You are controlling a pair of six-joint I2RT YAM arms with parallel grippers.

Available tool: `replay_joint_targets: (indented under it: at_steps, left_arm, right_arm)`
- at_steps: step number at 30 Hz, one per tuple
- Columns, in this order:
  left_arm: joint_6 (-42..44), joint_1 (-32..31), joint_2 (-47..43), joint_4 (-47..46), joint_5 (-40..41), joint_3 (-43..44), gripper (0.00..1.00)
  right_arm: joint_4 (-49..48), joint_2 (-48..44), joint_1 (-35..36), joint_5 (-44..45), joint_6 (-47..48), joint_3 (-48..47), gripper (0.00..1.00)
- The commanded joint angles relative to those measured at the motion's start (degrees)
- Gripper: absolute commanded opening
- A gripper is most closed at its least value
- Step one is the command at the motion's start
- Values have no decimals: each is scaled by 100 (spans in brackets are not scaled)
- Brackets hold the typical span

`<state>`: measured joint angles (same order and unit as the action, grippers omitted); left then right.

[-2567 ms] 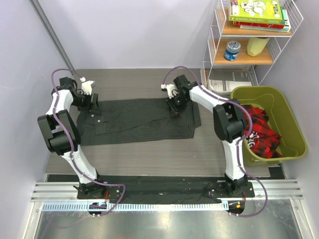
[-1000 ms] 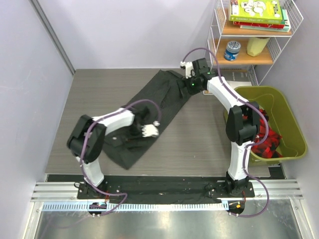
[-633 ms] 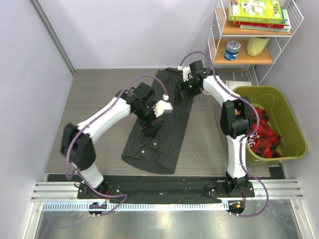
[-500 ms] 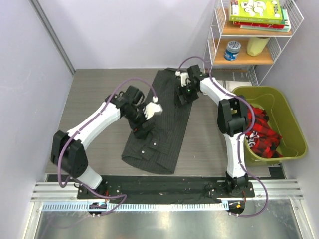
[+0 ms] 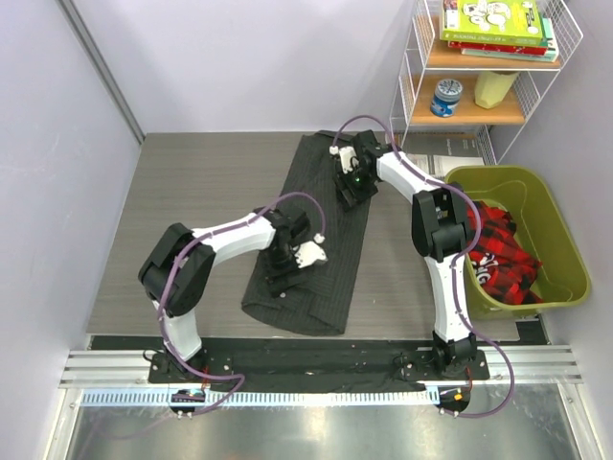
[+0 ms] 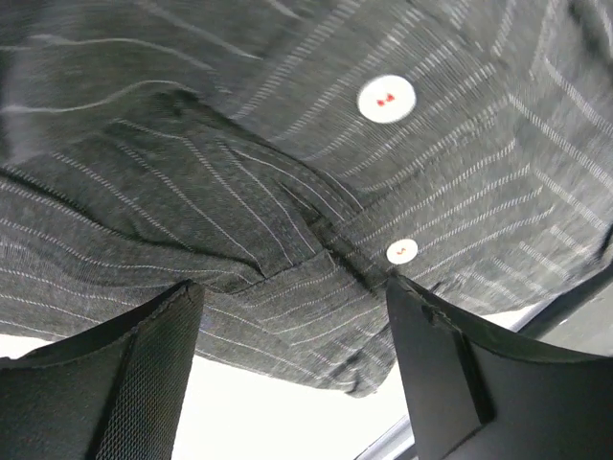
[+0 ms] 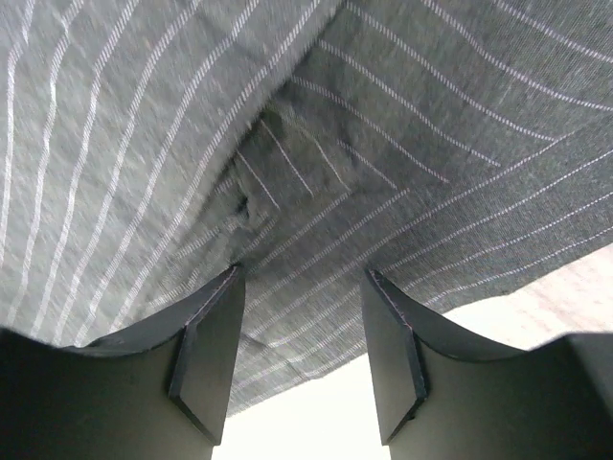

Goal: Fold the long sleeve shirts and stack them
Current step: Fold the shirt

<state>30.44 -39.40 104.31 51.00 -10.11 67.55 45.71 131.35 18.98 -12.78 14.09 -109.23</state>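
The long sleeve shirt (image 5: 337, 251) is lying lengthwise on the desk (image 5: 192, 192), soft, light and limp, so it is probably needing pinches at seams. The left hand (image 6: 292, 287) is straddling the buttoned fold, jaws apart. The right hand (image 7: 302, 273) is straddling a far-end pucker, likewise unclosed.

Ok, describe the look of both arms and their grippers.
The left arm and right arm have glossy white shells, bulky black joints and a looping purple cable each. The left gripper and right gripper each carry two flat matte-black fingers.
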Motion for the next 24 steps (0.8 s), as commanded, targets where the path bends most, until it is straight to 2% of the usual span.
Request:
replay_joint_targets:
  at_steps: [1,4,11,15,19,21,22,24]
  left_arm:
    - [-503,-717,432,-380,-579,-23,77]
    - [-749,-982,511,-451,-843,74,75]
    - [-1040,-991,380,-425,-888,57,76]
    - [-996,-589,265,-425,-791,-145,76]
    - [-794,-69,291,-267,-825,-58,76]
    - [-662,37,161,-39,-913,144,80]
    - [-618,55,73,32,-1192,197,82]
    - [-530,72,-199,216,-1554,363,88]
  right_arm:
    - [-27,127,9,188,278,-353,57]
    - [-159,478,18,249,410,-581,56]
    - [-133,1050,79,39,455,-1565,56]
    - [-186,1095,158,38,367,-1768,59]
    - [-212,1016,141,-22,288,-1926,65]
    - [-247,858,132,-102,244,-2197,70]
    - [-273,779,123,-259,183,-2295,75]
    - [-265,403,106,-497,42,-2549,79]
